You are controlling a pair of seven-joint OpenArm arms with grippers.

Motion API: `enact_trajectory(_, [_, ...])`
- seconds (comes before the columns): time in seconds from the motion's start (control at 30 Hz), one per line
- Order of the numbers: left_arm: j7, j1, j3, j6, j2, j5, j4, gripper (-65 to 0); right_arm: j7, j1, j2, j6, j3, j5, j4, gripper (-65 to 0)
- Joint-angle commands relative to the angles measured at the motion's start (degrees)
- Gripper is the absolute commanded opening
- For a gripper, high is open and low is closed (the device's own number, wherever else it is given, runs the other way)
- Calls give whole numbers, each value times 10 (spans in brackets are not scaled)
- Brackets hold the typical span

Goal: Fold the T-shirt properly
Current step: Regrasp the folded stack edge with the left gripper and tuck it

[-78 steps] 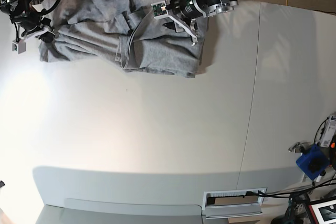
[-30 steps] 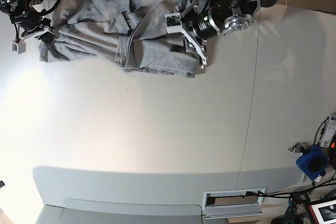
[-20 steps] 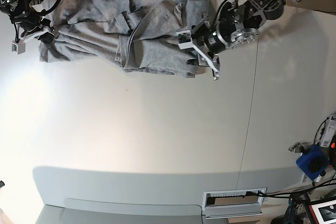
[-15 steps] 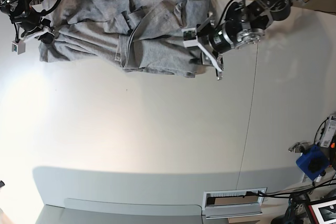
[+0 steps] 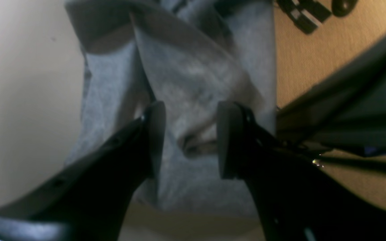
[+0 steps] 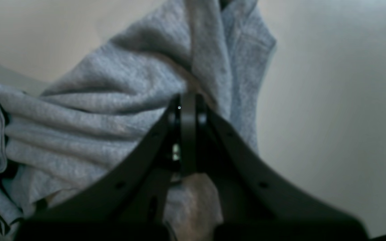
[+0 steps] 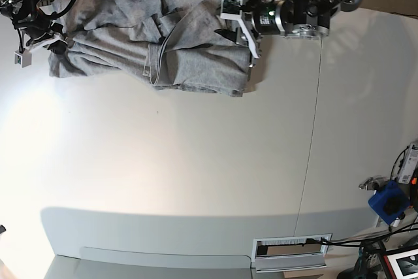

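T-shirt point(image 7: 150, 40) lies bunched at table's point(image 7: 196, 174) far edge. I see my left gripper point(image 5: 189, 137) reaching in sideways over its right end, fingers spread, holding nothing. Right gripper point(image 6: 187, 110) is pinching a fold at the other end.

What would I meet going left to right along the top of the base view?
Right arm's end effector, shut at the shirt's left end → crumpled heather-grey cotton T-shirt → left arm's end effector, open over the shirt's right edge → bare white table.
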Motion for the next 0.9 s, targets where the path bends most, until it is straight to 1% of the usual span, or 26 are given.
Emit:
enact_trajectory(0.0, [-9,-2,-4,2,2,-3,3,-403,10,2,10,3,3,10,9,-650])
enact_trajectory(0.1, [-9,-2,-4,2,17,-2,-7,-399,10,2,10,3,3,10,9,-650])
enact_trajectory(0.13, [-9,-2,-4,-2,21,-2,-12,-388,10,2,10,3,3,10,9,-650])
enact_trajectory(0.17, [-10,-3,-4,-8,24,-2,-17,-367,10,2,10,3,3,10,9,-650])
enact_trajectory(0.23, [-20,-3,-4,-9,26,-2,-30,-314,10,2,10,3,3,10,9,-650])
enact_trajectory(0.27, [-20,-3,-4,-9,28,-3,-36,-301,10,2,10,3,3,10,9,-650])
enact_trajectory(0.37, [-20,-4,8,-9,33,0,-43,-302,10,2,10,3,3,10,9,-650])
enact_trajectory(0.43, [-20,-7,37,-6,33,15,-43,-302,11,2,10,3,3,10,9,-650])
enact_trajectory(0.5, [-22,-15,80,7,33,46,-43,-302,11,2,10,3,3,10,9,-650])
enact_trajectory(0.57, [-21,-28,126,49,33,85,-44,-302,11,2,10,3,3,10,9,-650])
enact_trajectory(0.63, [-17,-48,166,97,33,119,-45,-302,11,2,10,3,3,10,9,-650])
enact_trajectory(0.67, [-13,-59,182,111,33,128,-45,-302,10,2,10,3,3,10,9,-650])
enact_trajectory(0.73, [-1,-79,202,125,36,131,-45,-303,11,2,10,3,3,10,9,-650])
enact_trajectory(0.87, [7,-91,209,120,43,130,-49,-303,10,2,10,3,3,10,9,-650])
